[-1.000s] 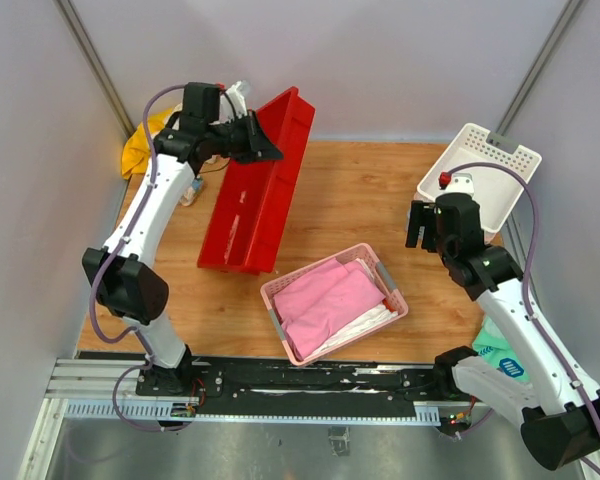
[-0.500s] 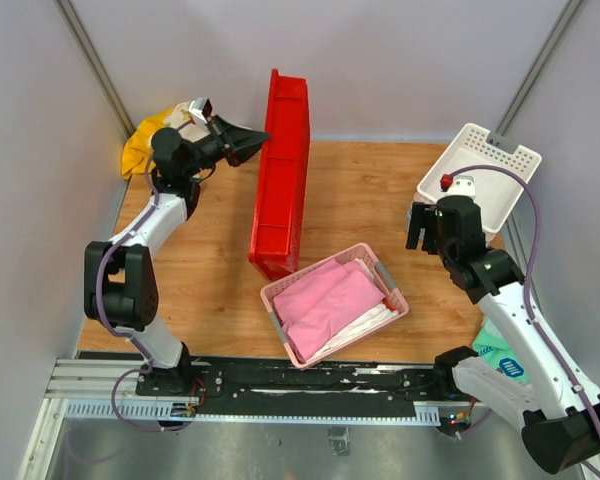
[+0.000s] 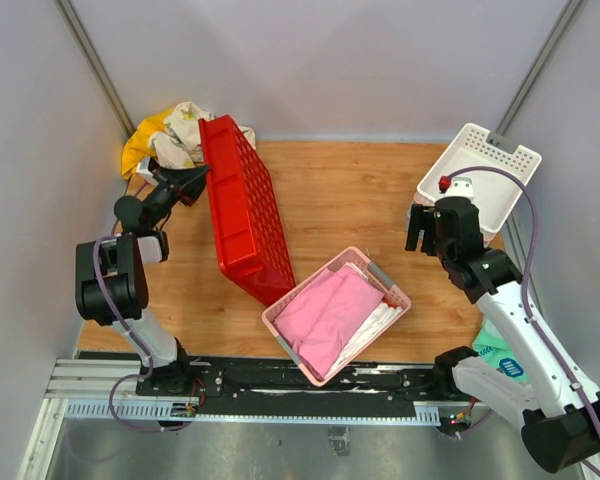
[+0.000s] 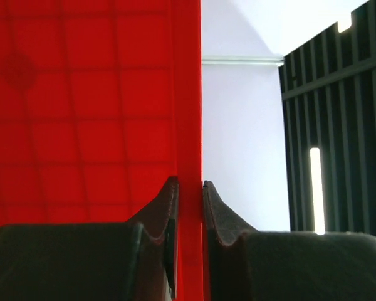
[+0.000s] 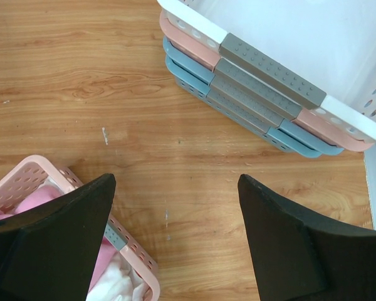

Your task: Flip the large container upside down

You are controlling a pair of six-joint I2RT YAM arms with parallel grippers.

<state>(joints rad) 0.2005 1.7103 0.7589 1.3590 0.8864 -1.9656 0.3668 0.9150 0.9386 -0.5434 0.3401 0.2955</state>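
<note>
Red bin (image 3: 245, 215) on edge, underside facing right, long axis far-left corner to near-middle; left gripper (image 4: 189, 188) pinches its rim, right gripper (image 5: 175, 179) spread.

No text, number or brand can be read in any of the views. The nearest thing to a sign is a white mark on the teal packet (image 3: 502, 360) low on the right of the top view. It may be a logo or a short word, but it is too small and blurred to make out. The large container (image 3: 245, 215) shows only plain red gridded plastic, in the close left wrist view as well.
</note>
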